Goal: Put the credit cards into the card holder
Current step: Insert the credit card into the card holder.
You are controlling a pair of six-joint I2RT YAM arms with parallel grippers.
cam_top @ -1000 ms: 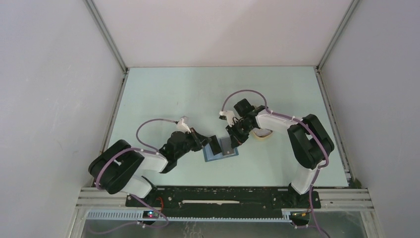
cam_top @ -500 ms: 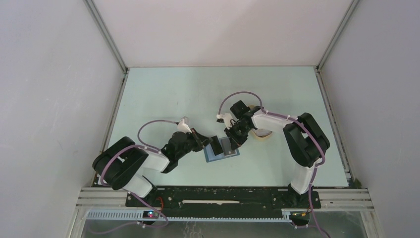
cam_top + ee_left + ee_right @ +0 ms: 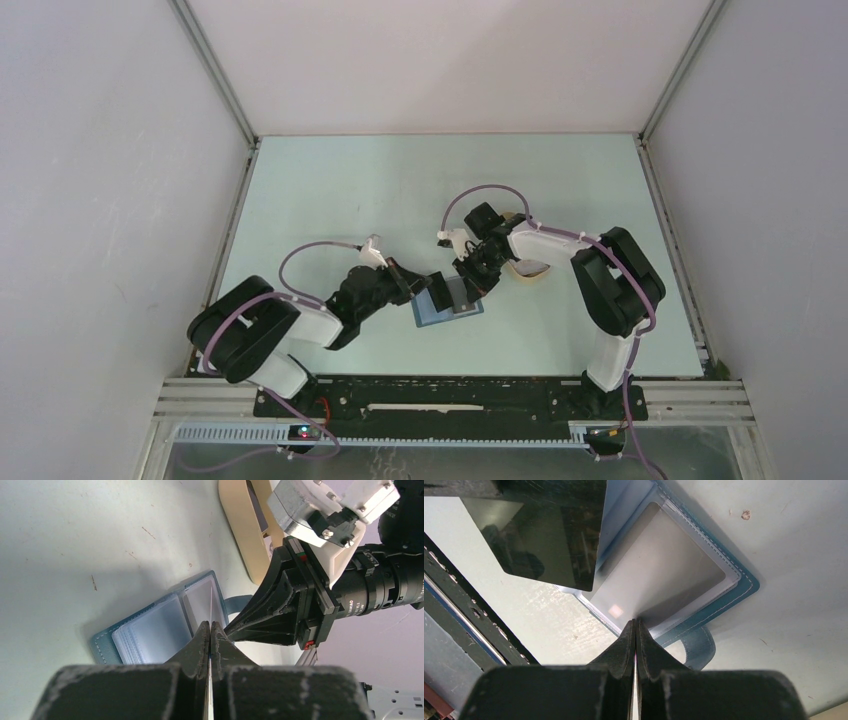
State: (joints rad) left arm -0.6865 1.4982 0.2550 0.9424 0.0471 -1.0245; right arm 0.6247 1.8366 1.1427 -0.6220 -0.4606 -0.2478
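Observation:
The teal-blue card holder [image 3: 440, 318] lies open on the table, its pale pockets [image 3: 150, 630] facing up. My right gripper [image 3: 636, 622] is shut at the edge of the holder's own clear-windowed pocket. My left gripper [image 3: 210, 625] is shut on a black credit card [image 3: 549, 530], which stands on edge over the holder's left half. In the left wrist view this card shows only as a thin line [image 3: 211, 605]. Both grippers [image 3: 425, 288] [image 3: 465, 283] meet over the holder.
A beige oval tray [image 3: 528, 268] sits just right of the holder, behind the right wrist, with something dark inside [image 3: 257, 512]. The holder's snap tab [image 3: 696, 647] sticks out on the table. Bare table stretches toward the back wall.
The right arm has slid slightly left and toward the near edge. The left gripper still holds the black card in the same place.

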